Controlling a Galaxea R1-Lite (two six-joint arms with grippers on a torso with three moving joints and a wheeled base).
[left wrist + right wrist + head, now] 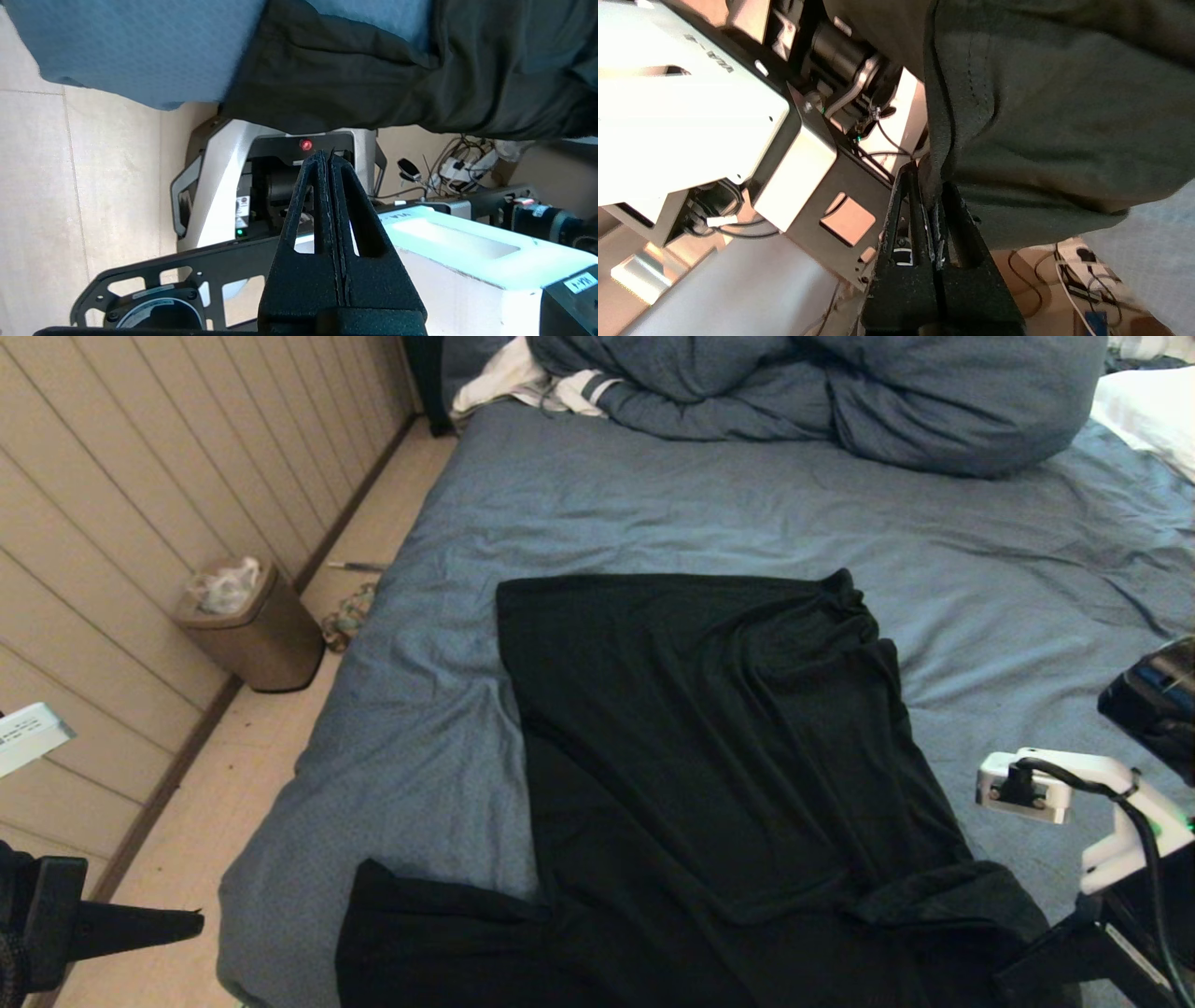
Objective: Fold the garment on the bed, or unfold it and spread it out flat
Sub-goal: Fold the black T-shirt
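Black T-shirt (709, 756) on blue-grey bed (653, 513), print side hidden, near edge held at one corner.

Shirt lies mostly spread on the near half of the mattress, its near edge draping over the bedside. Right gripper (930, 196), low at the bed's near right, has its fingers pinched on the shirt's sleeve, probably to pull that corner out flat. Left gripper (329, 158), fingers pressed together on nothing, hangs beside the bed's near left corner, clear of the cloth.
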